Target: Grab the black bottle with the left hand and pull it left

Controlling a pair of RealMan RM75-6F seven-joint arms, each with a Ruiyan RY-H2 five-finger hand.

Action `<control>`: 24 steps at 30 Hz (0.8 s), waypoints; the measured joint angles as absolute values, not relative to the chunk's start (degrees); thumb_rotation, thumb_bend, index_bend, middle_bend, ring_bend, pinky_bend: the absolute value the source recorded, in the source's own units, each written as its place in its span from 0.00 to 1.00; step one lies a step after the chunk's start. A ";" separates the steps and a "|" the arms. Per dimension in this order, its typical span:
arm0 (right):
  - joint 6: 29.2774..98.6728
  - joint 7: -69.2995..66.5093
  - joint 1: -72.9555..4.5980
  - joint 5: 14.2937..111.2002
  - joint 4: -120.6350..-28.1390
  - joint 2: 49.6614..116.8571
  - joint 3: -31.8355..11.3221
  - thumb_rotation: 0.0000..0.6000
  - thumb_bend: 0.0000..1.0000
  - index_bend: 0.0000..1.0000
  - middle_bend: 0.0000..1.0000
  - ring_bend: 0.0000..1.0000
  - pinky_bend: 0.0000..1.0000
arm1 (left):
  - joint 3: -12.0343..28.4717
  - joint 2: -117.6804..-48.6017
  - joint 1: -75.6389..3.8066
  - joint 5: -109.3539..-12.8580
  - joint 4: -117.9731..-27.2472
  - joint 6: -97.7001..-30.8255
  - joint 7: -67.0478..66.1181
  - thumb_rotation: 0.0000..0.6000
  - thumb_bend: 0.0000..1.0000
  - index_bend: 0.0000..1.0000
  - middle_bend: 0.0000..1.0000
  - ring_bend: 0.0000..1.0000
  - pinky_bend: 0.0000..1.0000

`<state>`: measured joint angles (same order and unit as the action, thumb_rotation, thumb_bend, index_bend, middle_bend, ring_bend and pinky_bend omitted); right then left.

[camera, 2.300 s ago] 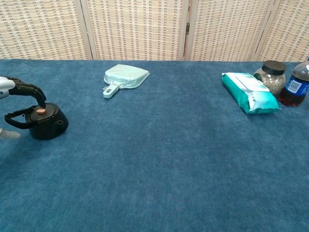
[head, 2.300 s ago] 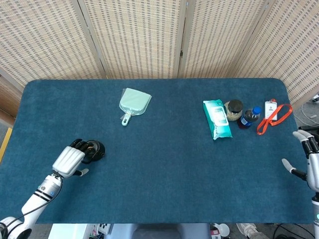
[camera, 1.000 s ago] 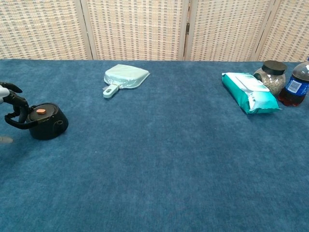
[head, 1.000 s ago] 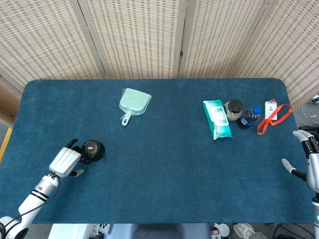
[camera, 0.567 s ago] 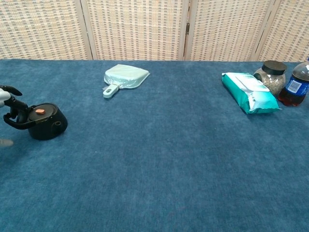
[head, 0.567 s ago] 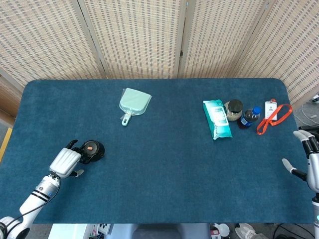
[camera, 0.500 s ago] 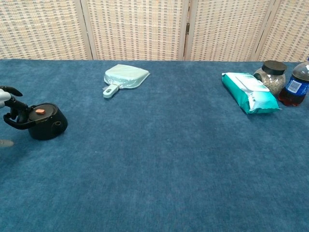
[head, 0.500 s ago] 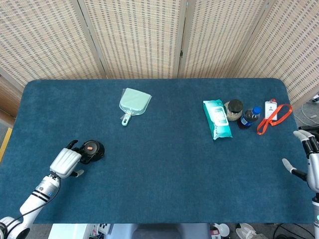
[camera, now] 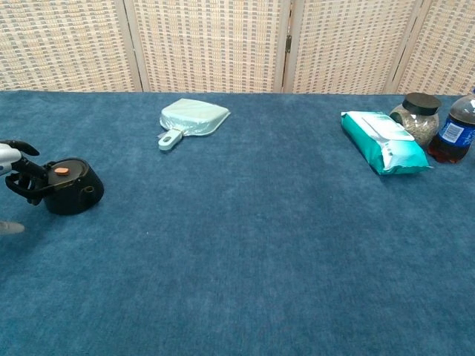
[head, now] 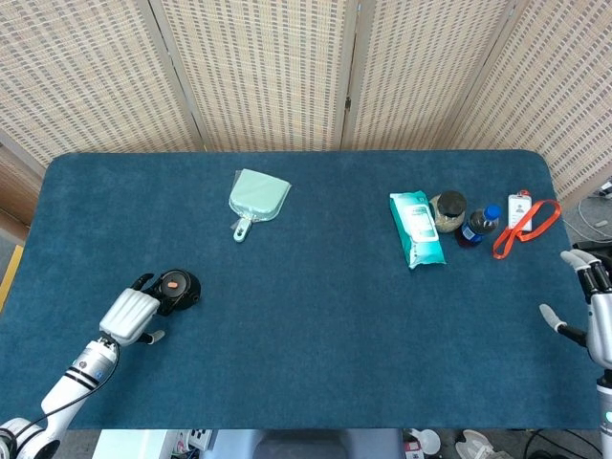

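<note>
The left hand (head: 133, 313) has its dark fingers (camera: 24, 180) curled against the left side of the black bottle (head: 178, 288), apparently hooked on the loop at its flank; whether they truly close around it I cannot tell, since the chest view cuts the hand off at the frame edge. The bottle sits on the blue cloth tabletop (head: 316, 325) on the left side, towards the front, well apart from everything else.

The risk I see is a weak hold. If only the fingertips catch that loop, a leftward pull could slip them off and leave the bottle behind, or swing it round instead of sliding it. The napped cloth may drag at the base and tip it. There is ample cloth left on that side, so only a very long pull could carry it off the edge.

The bottle itself looks squat and rounded, more flask than bottle: glossy black, wider at the base, with a flat top bearing a small orange button (camera: 57, 170) and a small hole on its front.

The right hand (head: 591, 308) hangs off the right edge, fingers spread, holding nothing. A pale green dustpan (head: 256, 199) lies towards the back edge.
</note>
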<state>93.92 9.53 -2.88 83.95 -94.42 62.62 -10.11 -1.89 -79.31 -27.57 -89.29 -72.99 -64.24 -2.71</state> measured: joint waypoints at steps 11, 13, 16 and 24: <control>93.85 9.26 -2.67 83.77 -94.37 62.55 -9.91 1.00 0.15 0.25 0.26 0.20 0.14 | -2.09 -79.84 -27.39 -88.64 -73.05 -63.59 -3.27 1.00 0.15 0.56 0.63 0.53 0.07; 93.84 9.20 -2.68 83.88 -94.34 62.53 -9.88 1.00 0.15 0.25 0.26 0.20 0.14 | -2.12 -79.83 -27.40 -88.50 -73.30 -63.31 -3.27 1.00 0.15 0.56 0.65 0.54 0.06; 93.73 9.07 -2.71 83.93 -94.23 62.55 -9.81 1.00 0.15 0.25 0.26 0.20 0.13 | -2.24 -79.88 -27.44 -88.32 -73.41 -62.82 -3.41 1.00 0.15 0.56 0.67 0.56 0.06; 93.60 8.91 -2.80 83.91 -94.15 62.60 -9.82 1.00 0.15 0.25 0.26 0.20 0.12 | -2.39 -79.90 -27.27 -87.38 -74.29 -61.95 -3.96 1.00 0.15 0.59 0.73 0.61 0.06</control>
<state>93.60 8.91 -2.80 83.91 -94.15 62.60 -9.82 -2.39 -79.90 -27.27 -87.38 -74.29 -61.95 -3.96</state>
